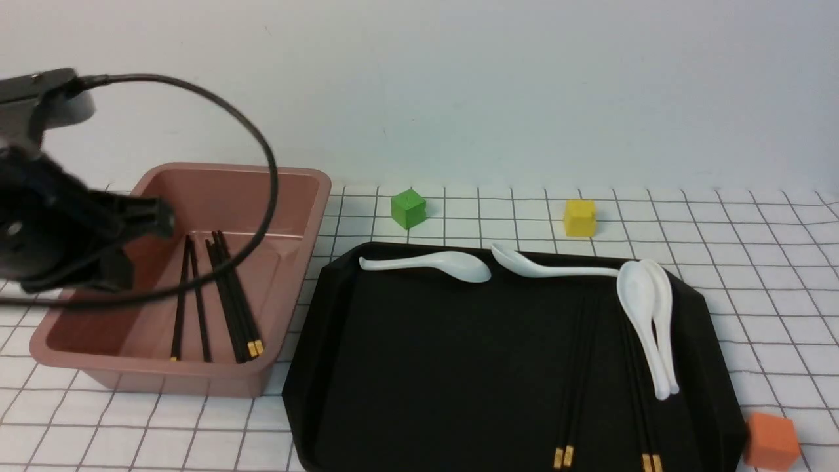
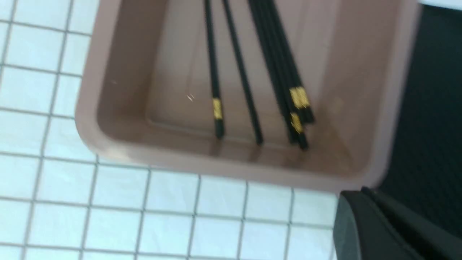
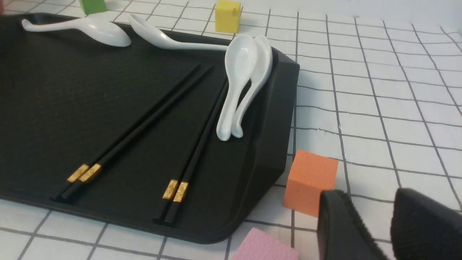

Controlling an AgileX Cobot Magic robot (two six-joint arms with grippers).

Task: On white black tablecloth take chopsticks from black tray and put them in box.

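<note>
Probably, fetching the next chopsticks [image 1: 577,380] from the black tray [image 1: 446,367]'s four o'clock calls for a level pinch, lifting clear of the spoons [image 1: 645,321]. The left gripper [image 2: 358,191], fingers together, hangs by the box [image 1: 298,288] at ten o'clock; the right gripper [image 3: 370,193]'s fingers stand apart.

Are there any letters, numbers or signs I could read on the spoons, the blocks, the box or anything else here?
No, there are none that I can read.
The gold bands on the chopsticks may carry tiny marks, but they are too small to tell.
</note>
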